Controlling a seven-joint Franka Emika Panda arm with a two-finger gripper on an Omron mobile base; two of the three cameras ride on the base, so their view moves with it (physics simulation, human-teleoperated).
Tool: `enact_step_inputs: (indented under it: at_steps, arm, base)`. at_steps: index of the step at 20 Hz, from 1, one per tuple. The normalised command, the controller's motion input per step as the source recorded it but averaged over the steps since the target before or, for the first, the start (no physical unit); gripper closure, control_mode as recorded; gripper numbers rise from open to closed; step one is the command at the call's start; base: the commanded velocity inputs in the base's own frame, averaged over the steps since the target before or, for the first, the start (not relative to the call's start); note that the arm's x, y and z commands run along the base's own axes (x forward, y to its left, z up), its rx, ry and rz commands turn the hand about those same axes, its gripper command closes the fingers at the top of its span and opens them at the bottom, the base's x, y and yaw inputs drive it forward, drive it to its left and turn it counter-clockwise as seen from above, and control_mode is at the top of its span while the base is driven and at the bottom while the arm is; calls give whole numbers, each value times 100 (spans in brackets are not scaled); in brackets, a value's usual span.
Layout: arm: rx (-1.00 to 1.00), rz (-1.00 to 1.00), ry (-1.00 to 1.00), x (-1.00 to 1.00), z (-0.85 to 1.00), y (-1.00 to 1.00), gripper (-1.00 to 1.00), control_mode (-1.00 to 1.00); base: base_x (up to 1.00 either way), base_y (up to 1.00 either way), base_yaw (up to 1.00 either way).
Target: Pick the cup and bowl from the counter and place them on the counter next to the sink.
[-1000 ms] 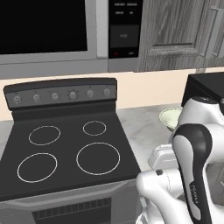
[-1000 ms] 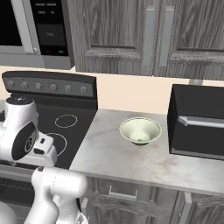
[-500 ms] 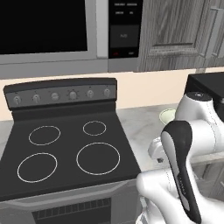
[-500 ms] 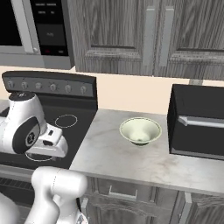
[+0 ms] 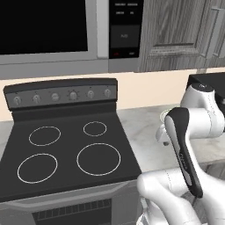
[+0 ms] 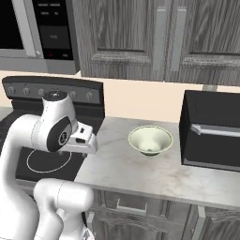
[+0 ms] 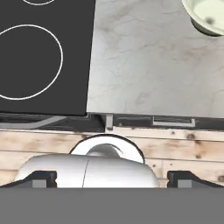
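Bowl [image 6: 150, 139] on the counter [image 6: 136, 171] is what we see first, sitting upright between the stove [image 5: 66, 149] and a black box-shaped appliance [image 6: 212, 130], close beside the appliance. In our hand view the bowl [image 7: 206, 15] sits at the top right corner, cut off by the edge, with bare marbled counter [image 7: 148, 65] below it and the stove top [image 7: 39, 57] to the left. Our gripper [image 7: 111, 178] hangs above the counter's front edge, its fingers [image 7: 41, 177] spread wide and holding nothing, away from the bowl. Dark wood cupboards [image 6: 154, 37] hang above.
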Motion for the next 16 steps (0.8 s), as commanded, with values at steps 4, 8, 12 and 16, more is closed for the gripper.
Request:
enact_step_inputs:
  at_steps: [4,8,12,16]
  arm:
    - [0,0,-7,70,0,-43,-100,-100]
    - [0,0,-2,60,-4,-38,-100,-100]
    - [-2,0,0,63,-19,-27,-100,-100]
    - [-2,0,0,53,-11,-27,-100,-100]
  base:
    - [0,0,0]
    - [0,0,0]
    - [0,0,0]
    - [0,0,0]
